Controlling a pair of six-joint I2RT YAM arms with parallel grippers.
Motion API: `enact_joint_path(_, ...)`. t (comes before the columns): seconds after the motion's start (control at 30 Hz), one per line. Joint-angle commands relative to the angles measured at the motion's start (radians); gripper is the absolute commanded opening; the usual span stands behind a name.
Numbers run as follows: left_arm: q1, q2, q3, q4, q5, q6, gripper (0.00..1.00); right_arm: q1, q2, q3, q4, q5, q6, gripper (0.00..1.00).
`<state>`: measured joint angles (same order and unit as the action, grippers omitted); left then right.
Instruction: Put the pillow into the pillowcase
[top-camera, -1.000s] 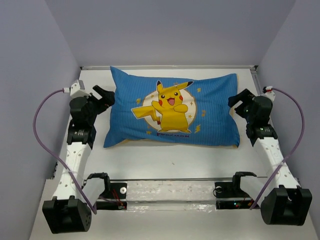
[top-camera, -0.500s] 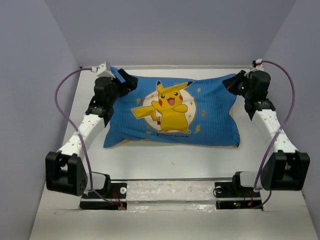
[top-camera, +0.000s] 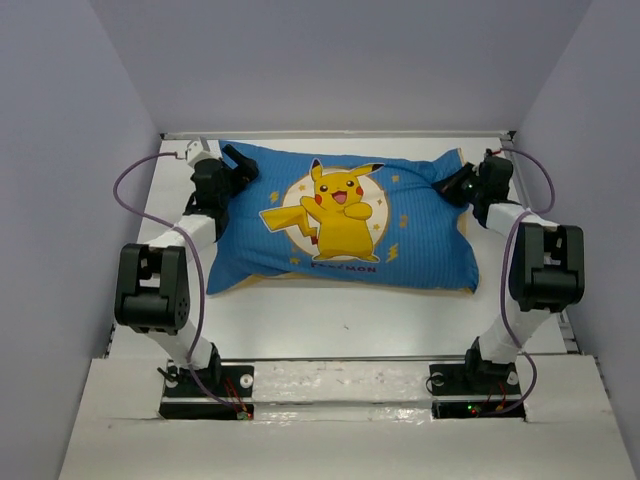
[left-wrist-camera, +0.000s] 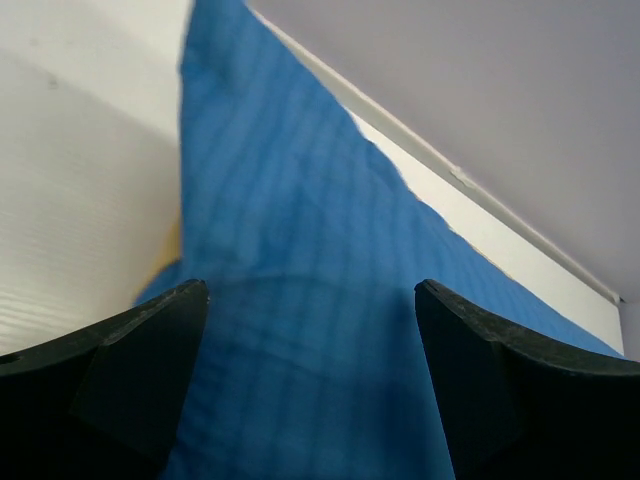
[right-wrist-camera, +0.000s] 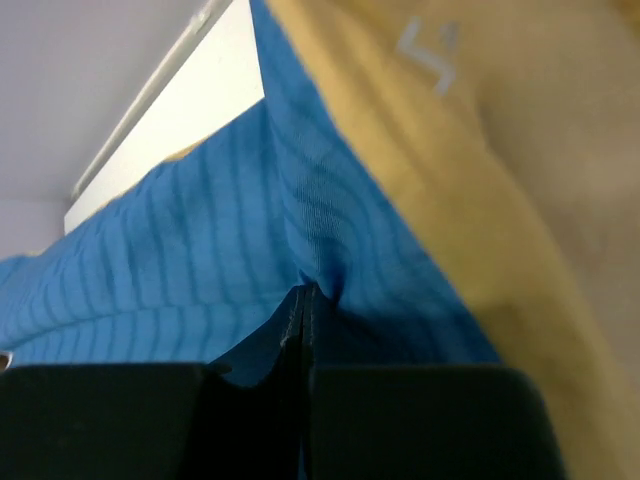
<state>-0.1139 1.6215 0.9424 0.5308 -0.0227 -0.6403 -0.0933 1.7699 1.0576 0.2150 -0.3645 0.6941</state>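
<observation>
The pillowcase (top-camera: 340, 225) lies blue side up in the middle of the white table, with its Pikachu print showing, and it looks plump. The pillow is hidden. My left gripper (top-camera: 240, 165) is at its far left corner, open, and the blue cloth (left-wrist-camera: 300, 230) lies between the spread jaws of the left gripper (left-wrist-camera: 310, 290). My right gripper (top-camera: 452, 187) is at the far right corner. In the right wrist view that gripper (right-wrist-camera: 303, 295) is shut, and a fold of blue cloth (right-wrist-camera: 200, 240) puckers at its tips. The yellow side (right-wrist-camera: 450, 150) shows beside it.
A white rail (top-camera: 340, 134) runs along the table's far edge just behind the pillowcase. Lilac walls close in the left, right and back. Both arm bases (top-camera: 340, 385) stand on the near edge strip, and purple cables (top-camera: 125, 190) loop beside the arms.
Both arms came down and reached forward to the pillowcase's far corners. The right gripper went from open to shut on the far right corner, bunching the cloth there. The left stayed open.
</observation>
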Motion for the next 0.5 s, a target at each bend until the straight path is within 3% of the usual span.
enact_joint_path(0.0, 0.045, 0.009, -0.016, 0.052, -0.088, -0.031, 0.99, -0.025, -0.033, 0.022, 0.061, 0.153, -0.013, 0.0)
enact_joint_path(0.27, 0.048, -0.047, 0.006, 0.072, -0.059, -0.039, 0.99, -0.025, -0.098, 0.036, 0.021, 0.219, -0.082, 0.0)
enact_joint_path(0.4, 0.048, -0.208, 0.007, 0.057, -0.08, 0.008, 0.99, -0.025, -0.266, 0.059, -0.022, 0.24, -0.113, 0.22)
enact_joint_path(0.47, 0.048, -0.339, 0.01, 0.038, -0.095, 0.031, 0.99, -0.025, -0.341, 0.059, -0.04, 0.246, -0.119, 0.39)
